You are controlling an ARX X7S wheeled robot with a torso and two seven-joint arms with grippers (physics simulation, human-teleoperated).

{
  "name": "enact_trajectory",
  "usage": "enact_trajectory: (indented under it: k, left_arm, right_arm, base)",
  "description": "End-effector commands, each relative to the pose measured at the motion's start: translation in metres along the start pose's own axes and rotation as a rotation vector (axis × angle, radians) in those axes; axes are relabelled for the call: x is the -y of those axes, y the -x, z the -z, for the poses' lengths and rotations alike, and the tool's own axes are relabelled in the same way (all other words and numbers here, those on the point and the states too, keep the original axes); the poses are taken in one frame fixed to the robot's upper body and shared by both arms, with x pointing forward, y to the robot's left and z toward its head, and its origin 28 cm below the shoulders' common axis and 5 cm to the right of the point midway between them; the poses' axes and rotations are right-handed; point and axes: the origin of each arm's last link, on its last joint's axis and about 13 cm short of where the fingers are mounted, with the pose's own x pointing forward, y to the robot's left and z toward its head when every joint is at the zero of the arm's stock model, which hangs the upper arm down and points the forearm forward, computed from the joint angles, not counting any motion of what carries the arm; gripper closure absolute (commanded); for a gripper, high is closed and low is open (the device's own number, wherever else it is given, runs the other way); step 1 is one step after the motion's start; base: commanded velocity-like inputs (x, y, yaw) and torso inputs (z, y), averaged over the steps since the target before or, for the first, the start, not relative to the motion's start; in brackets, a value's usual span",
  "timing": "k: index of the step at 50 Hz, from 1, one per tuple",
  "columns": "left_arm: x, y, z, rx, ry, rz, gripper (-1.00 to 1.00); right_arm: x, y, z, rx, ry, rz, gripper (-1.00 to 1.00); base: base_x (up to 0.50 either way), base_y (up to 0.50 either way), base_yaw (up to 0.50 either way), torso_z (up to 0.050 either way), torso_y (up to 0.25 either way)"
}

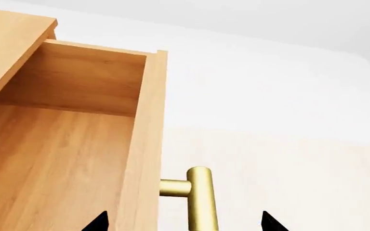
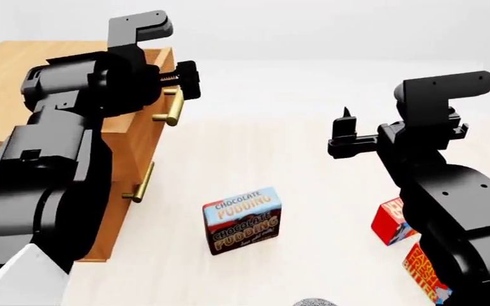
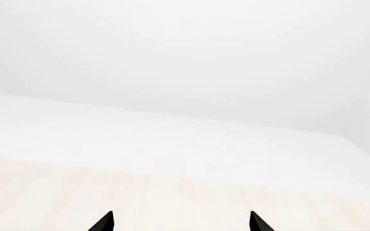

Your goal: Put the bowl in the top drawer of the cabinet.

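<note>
The cabinet (image 2: pixel 7 83) stands at the left of the head view. Its top drawer (image 1: pixel 63 154) is pulled out partway, and its bare wooden inside shows in the left wrist view. My left gripper (image 1: pixel 185 222) is open, one fingertip on each side of the drawer's brass handle (image 1: pixel 201 197) without touching it. In the head view that gripper (image 2: pixel 181 76) hovers just above the handle (image 2: pixel 173 105). My right gripper (image 2: pixel 344 124) hangs open and empty over the floor, and its wrist view (image 3: pixel 179 222) shows only pale ground. A grey-patterned sliver at the bottom edge looks like the bowl (image 2: pixel 315 302).
A chocolate pudding box (image 2: pixel 242 220) stands on the pale floor in front of the cabinet. A red box (image 2: pixel 390 220) and another red-orange box (image 2: pixel 423 271) lie at the right, partly behind my right arm. The lower drawer's handle (image 2: pixel 143 182) sits below the top one.
</note>
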Motion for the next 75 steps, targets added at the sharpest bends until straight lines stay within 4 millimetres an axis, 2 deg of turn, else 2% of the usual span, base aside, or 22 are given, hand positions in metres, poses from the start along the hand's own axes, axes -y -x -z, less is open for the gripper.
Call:
enact_trajectory:
  k: [1,12,28,36,57,75]
  left_arm:
    - [0.003,-0.005,0.013,-0.045,0.066,0.068,-1.00]
    - [0.015,-0.012,0.027,-0.082,0.055,0.105,-1.00]
    - [0.033,-0.013,0.032,-0.101,0.037,0.169,-1.00]
    - [0.040,-0.016,0.041,-0.123,0.043,0.200,-1.00]
    - [0.051,-0.016,0.052,-0.178,0.157,0.338,-1.00]
    - [0.067,-0.011,0.062,-0.247,0.265,0.479,-1.00]
  right_arm:
    - [0.000,-0.001,0.003,-0.007,-0.001,-0.002,-1.00]
    - [0.002,0.002,0.005,-0.013,0.002,-0.008,-1.00]
    - [0.003,0.004,0.007,-0.015,-0.003,-0.013,-1.00]
    - [0.005,0.005,0.011,-0.020,-0.009,-0.016,-1.00]
    - [0.005,0.006,0.012,-0.026,0.004,-0.021,-1.00]
    - [0.014,0.014,0.011,-0.032,0.004,-0.017,-1.00]
  base:
    - [0.00,0.00,0.00,0.000,0.000]
    - [0.00,0.00,0.00,0.000,0.000]
    - [0.00,0.00,0.00,0.000,0.000]
    - [0.00,0.00,0.00,0.000,0.000]
    - [0.00,0.00,0.00,0.000,0.000]
    - [-0.01,0.00,0.00,0.000,0.000]
